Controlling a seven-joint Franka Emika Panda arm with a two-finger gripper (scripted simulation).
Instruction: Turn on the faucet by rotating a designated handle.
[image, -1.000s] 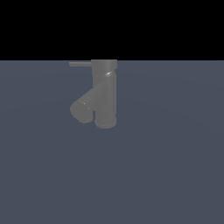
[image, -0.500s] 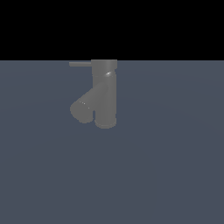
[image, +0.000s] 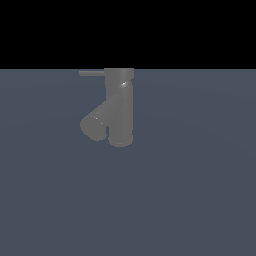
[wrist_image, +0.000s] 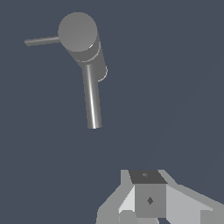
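Observation:
The dull grey faucet (image: 121, 105) stands upright on the blue-grey floor, with a fat spout (image: 94, 125) branching down toward the exterior view's left. The handle (image: 91, 73), a thin dark rod, sticks out level from the top cap toward the exterior view's left. The wrist view looks down on the faucet cap (wrist_image: 78, 30), the handle (wrist_image: 41, 41) and the spout (wrist_image: 92, 103). My gripper (wrist_image: 148, 183) shows only in the wrist view, well apart from the faucet. Its fingers sit together with no gap and hold nothing. The exterior view does not show the arm.
A flat blue-grey floor (image: 190, 200) spreads around the faucet, with black background beyond its far edge. No other objects are in view.

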